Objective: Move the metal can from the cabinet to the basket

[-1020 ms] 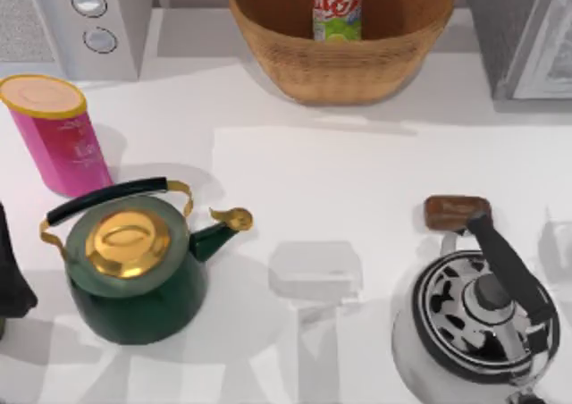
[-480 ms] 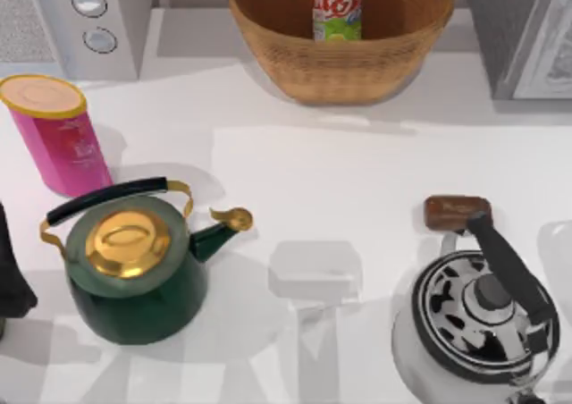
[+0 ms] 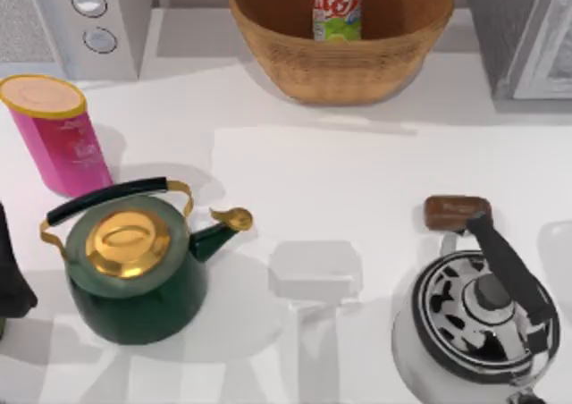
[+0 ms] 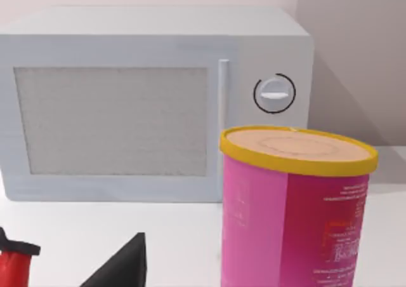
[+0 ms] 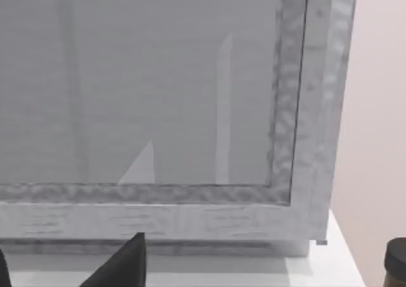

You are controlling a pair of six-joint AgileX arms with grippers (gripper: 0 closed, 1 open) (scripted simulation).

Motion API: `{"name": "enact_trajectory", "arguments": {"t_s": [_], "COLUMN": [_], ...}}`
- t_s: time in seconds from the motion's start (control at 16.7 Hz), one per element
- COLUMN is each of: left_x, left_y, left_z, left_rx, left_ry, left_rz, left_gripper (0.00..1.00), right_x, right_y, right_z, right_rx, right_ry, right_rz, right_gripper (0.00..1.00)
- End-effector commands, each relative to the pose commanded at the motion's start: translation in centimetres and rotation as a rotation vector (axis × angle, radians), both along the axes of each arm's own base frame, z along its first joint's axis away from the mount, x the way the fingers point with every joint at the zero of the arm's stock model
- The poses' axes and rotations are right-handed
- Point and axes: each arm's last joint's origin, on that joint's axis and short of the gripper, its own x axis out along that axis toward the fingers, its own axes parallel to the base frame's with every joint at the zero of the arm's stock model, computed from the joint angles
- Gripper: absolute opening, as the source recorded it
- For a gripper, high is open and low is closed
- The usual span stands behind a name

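— Nothing on the table (image 3: 313, 172) has shifted since a second ago, right?

— Right. The metal can (image 3: 337, 6) stands upright inside the basket (image 3: 340, 69) exactly as it did before. Both kettles, the pink canister (image 3: 58, 136) and the brown block (image 3: 458, 211) keep their spots too.

— Where is the left gripper (image 4: 120, 268)?

— Low over the table, with the pink canister just ahead of it and the white appliance (image 4: 152, 103) farther ahead, behind the canister. In the top view the left arm (image 3: 11, 279) is a dark shape at the table's left edge, beside the green kettle (image 3: 134, 270). The can and basket lie well apart from it, off to its right and far ahead.

— Wide or narrow?

— I cannot tell; too little of it shows at the wrist view's edge.

— And the right gripper (image 5: 120, 268)?

— It sits low, facing the cabinet (image 5: 190, 211), whose pale framed door panel is close ahead of it. In the top view the cabinet (image 3: 500, 37) stands just right of the basket. I cannot tell how far this gripper is spread either.

— Is either one holding anything?

— No object shows in either one. The can rests free in the basket, near its back wall, well apart from the steel kettle (image 3: 478, 319) with its black handle.
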Motion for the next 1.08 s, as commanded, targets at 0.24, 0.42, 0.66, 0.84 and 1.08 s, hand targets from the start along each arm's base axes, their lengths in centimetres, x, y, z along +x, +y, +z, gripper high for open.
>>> {"name": "enact_trajectory", "arguments": {"t_s": [0.24,0.42,0.66,0.84,1.08], "left_x": [0.0,0.0,0.0,0.0,0.0], "left_y": [0.0,0.0,0.0,0.0,0.0], "left_z": [0.0,0.0,0.0,0.0,0.0], "left_rx": [0.000,0.000,0.000,0.000,0.000], "left_ry": [0.000,0.000,0.000,0.000,0.000], "left_rz": [0.000,0.000,0.000,0.000,0.000], "left_gripper": [1.00,1.00,1.00,1.00,1.00], "right_x": [-0.3,-0.2,0.7,1.9,3.2], "right_y": [-0.5,-0.4,-2.1,-4.7,-7.6], "right_z": [-0.4,-0.5,1.4,4.8,12.0], "right_rx": [0.005,0.008,-0.001,-0.002,0.017], "right_ry": [0.003,0.005,0.000,0.000,0.011], "right_rz": [-0.003,-0.001,0.005,0.006,0.003], "right_gripper": [1.00,1.00,1.00,1.00,1.00]}}
